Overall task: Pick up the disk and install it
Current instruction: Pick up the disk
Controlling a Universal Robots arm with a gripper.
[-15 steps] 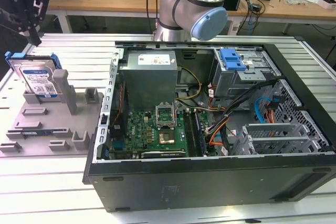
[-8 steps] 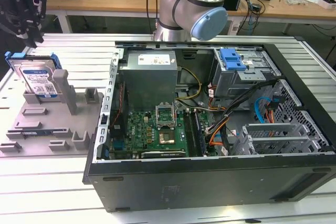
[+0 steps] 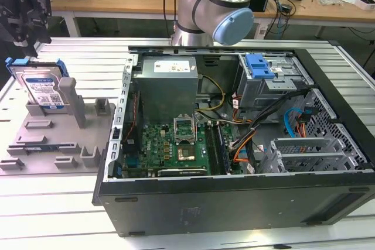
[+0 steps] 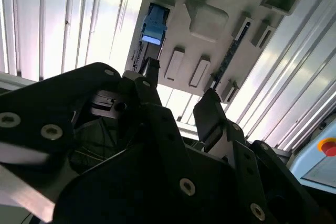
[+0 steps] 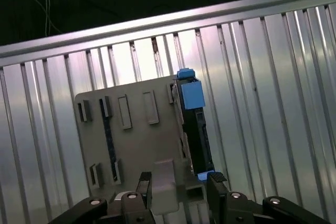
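Observation:
The disk (image 3: pixel 42 89) stands on edge in a grey holder plate (image 3: pixel 55 139) at the exterior view's left, its silver face with a white-and-blue label framed by a blue bracket. My gripper (image 3: pixel 26 27) hangs above and behind it, apart from it. In the first wrist view the disk (image 5: pixel 191 124) shows edge-on below my gripper (image 5: pixel 179 190), whose two black fingers are spread with nothing between them. The second wrist view shows the disk's blue bracket (image 4: pixel 154 27) on the holder plate (image 4: pixel 210 19), beyond the open gripper (image 4: pixel 178 95).
An open computer case (image 3: pixel 234 197) lies at the exterior view's right, with a motherboard (image 3: pixel 176 144), a grey power supply (image 3: pixel 167 83) and a metal drive cage topped by a blue latch (image 3: pixel 259 65). Everything rests on a ribbed aluminium table (image 3: pixel 70 57). The arm's base (image 3: pixel 214 7) stands behind the case.

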